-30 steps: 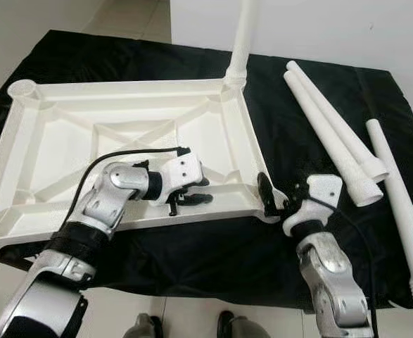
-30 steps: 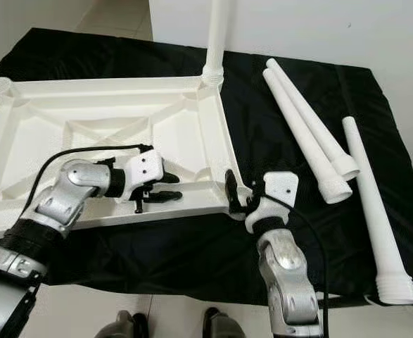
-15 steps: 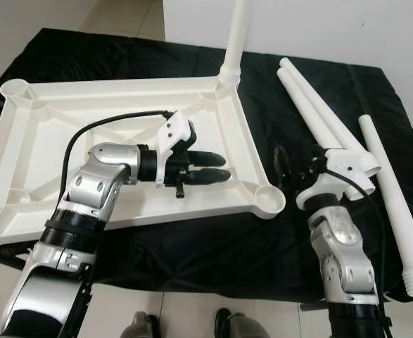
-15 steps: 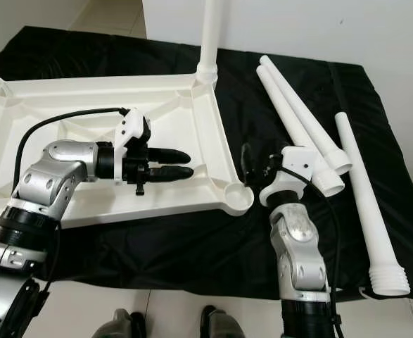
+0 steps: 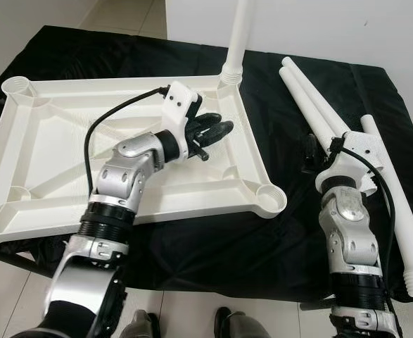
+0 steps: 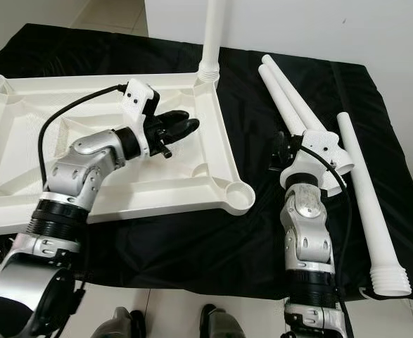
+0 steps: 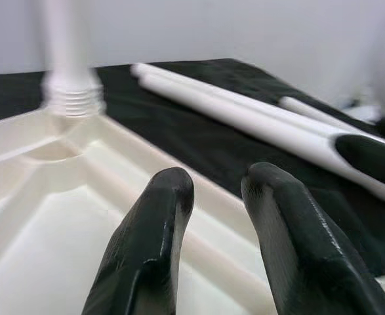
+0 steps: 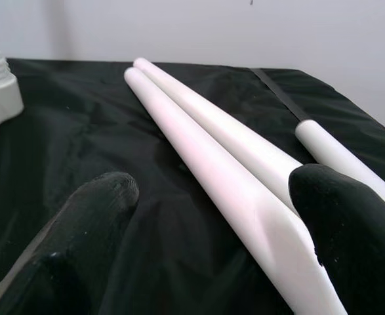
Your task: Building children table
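Since a moment ago, the left gripper [image 5: 217, 130] has swung up over the upside-down white tabletop [image 5: 51, 141], toward the corner where one leg [image 5: 237, 35] is standing screwed in. Its fingers are sitting slightly apart, holding nothing. The right gripper [image 8: 208, 216] has moved away from the tabletop's near corner and is reaching around two loose legs [image 5: 319, 116] lying beside the tabletop on the black cloth [image 5: 213, 246], fingers spread wide, gripping nothing. A third leg [image 5: 396, 204] is lying farther off.

On the black cloth-covered table [image 5: 192, 253], the upturned white plastic tabletop [image 5: 65, 141] lies at the left with one white leg [image 5: 238, 35] standing in its far right corner, and three loose white plastic legs [image 5: 319, 113] lie to its right, side by side.
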